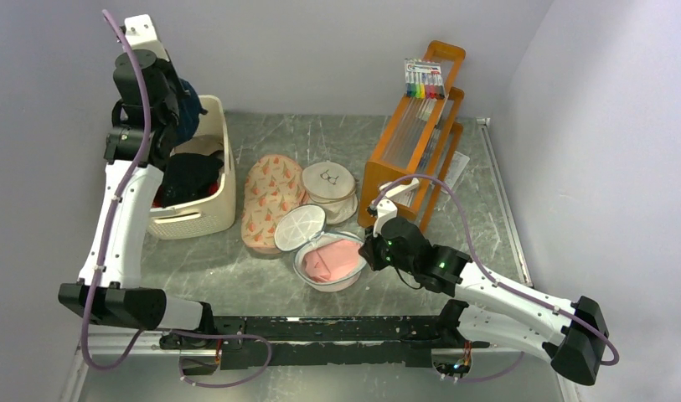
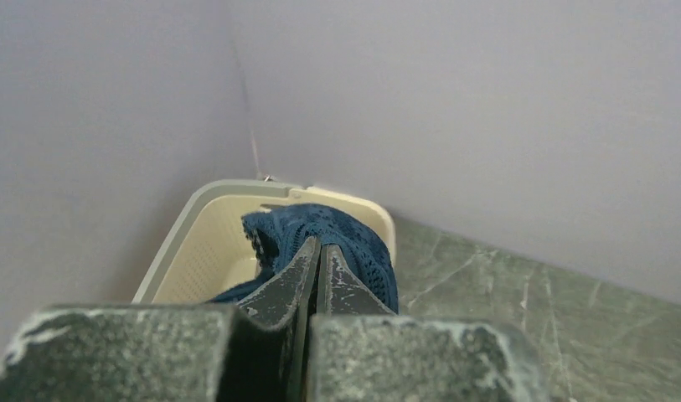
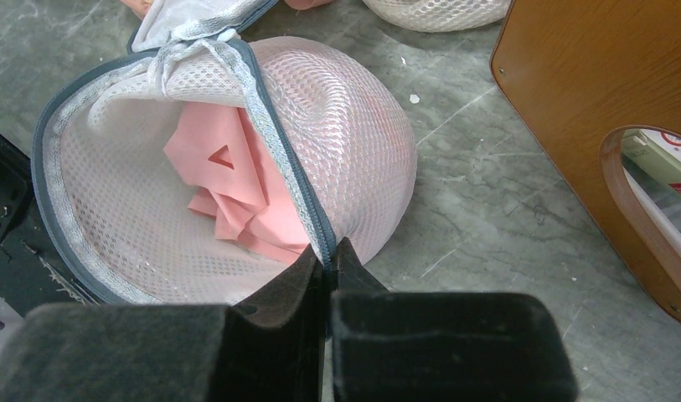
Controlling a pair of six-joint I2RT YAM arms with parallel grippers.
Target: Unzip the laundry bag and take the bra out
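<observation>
At the bag's zipper rim, the right gripper [image 3: 324, 261] is pinched closed on the grey-lavender edge of the round white mesh laundry bag [image 3: 353, 134]. The bag lies unzipped on the grey marbled table [image 3: 487, 209], just in front of the arm bases. Its mesh lid [image 1: 299, 228] is flipped back, and a folded pink fabric bra [image 3: 236, 184] lies inside. An orange wooden rack [image 1: 404, 159] stands just beyond this gripper.

The left gripper [image 2: 319, 247] is raised at the far left. Its fingers are clamped together on a dark blue knitted garment [image 2: 362, 243], which hangs over a cream slotted plastic basket [image 2: 211, 234] holding dark clothing.

Between basket and rack lie a peach patterned bag [image 1: 265, 197] and a beige round bag with a glasses print [image 1: 330, 186]. Both are touching the open lid.
</observation>
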